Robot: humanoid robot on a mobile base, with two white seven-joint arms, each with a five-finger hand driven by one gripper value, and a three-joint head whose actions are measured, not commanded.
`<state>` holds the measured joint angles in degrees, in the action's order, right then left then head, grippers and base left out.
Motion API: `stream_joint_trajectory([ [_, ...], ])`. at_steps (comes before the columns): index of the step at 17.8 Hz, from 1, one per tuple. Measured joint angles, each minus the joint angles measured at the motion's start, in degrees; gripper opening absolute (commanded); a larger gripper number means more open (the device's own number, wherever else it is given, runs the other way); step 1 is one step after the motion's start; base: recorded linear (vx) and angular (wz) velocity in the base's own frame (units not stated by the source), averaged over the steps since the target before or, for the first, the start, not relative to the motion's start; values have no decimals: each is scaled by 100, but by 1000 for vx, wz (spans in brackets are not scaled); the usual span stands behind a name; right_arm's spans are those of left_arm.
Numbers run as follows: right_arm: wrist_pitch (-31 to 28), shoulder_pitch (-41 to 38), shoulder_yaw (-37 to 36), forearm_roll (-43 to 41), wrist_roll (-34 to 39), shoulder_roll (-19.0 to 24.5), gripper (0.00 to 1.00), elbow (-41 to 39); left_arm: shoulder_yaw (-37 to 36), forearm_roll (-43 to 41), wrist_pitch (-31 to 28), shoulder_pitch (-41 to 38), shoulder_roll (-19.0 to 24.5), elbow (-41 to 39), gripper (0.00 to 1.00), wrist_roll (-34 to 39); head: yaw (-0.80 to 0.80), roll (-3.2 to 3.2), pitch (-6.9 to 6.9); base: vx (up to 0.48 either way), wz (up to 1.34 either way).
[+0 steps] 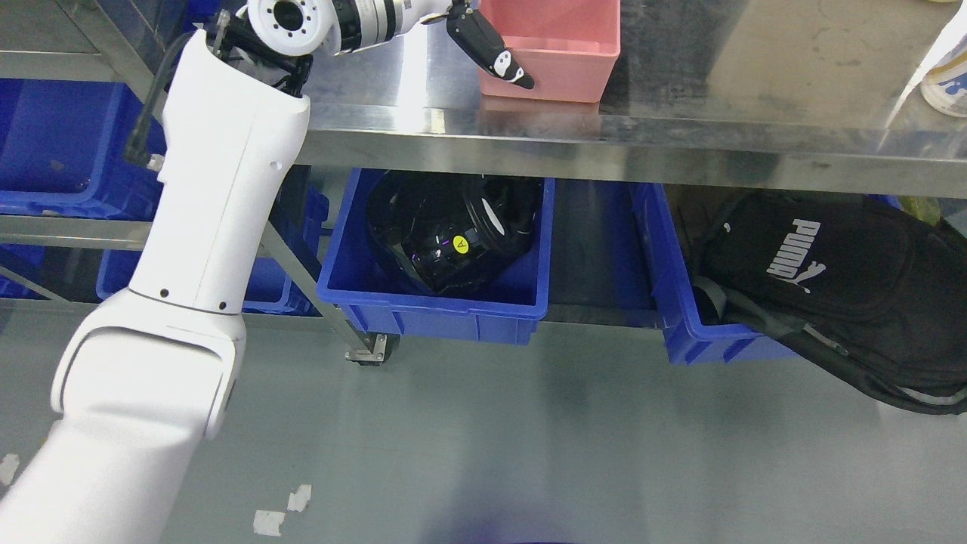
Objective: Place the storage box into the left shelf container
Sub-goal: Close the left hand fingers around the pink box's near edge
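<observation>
While our left hand (491,53) shows one black finger against the pink storage box (559,57) — grip unclear — we risk shoving it along the steel shelf (718,113).

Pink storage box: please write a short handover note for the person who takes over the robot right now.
Left hand: at the near left corner of the pink storage box, a finger against its wall; whether it grips cannot be told. Right arm is out of view.
The box stands on the steel table, near its front edge.
Blue bins sit on the shelf at lower left.
Done: hand has reached the box.
Left: grip it, carry it left, put it into a container there.
</observation>
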<state>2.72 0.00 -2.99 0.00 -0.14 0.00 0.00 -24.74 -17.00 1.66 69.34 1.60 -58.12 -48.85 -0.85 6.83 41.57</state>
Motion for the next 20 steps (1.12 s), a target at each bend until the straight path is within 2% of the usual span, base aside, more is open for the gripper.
stream_joint_trajectory([
  [3, 5, 0, 0, 0, 0, 0, 100, 0, -134, 8, -33, 25, -47, 99, 88, 31, 0, 0, 0, 0, 0],
  [14, 12, 0, 0, 0, 3, 0, 100, 0, -378, -124, -13, 63, -122, 367, 50, -247, 0, 0, 0, 0, 2],
  [16, 13, 0, 0, 0, 3, 0, 100, 0, -347, -155, -31, 58, -129, 405, 38, -261, 0, 0, 0, 0, 0],
  [18, 13, 0, 0, 0, 15, 0, 100, 0, -268, -172, -47, 34, -135, 447, 14, -261, 0, 0, 0, 0, 0],
  [20, 13, 0, 0, 0, 32, 0, 100, 0, -134, -179, 115, -5, -141, 501, 0, -265, 0, 0, 0, 0, 0],
])
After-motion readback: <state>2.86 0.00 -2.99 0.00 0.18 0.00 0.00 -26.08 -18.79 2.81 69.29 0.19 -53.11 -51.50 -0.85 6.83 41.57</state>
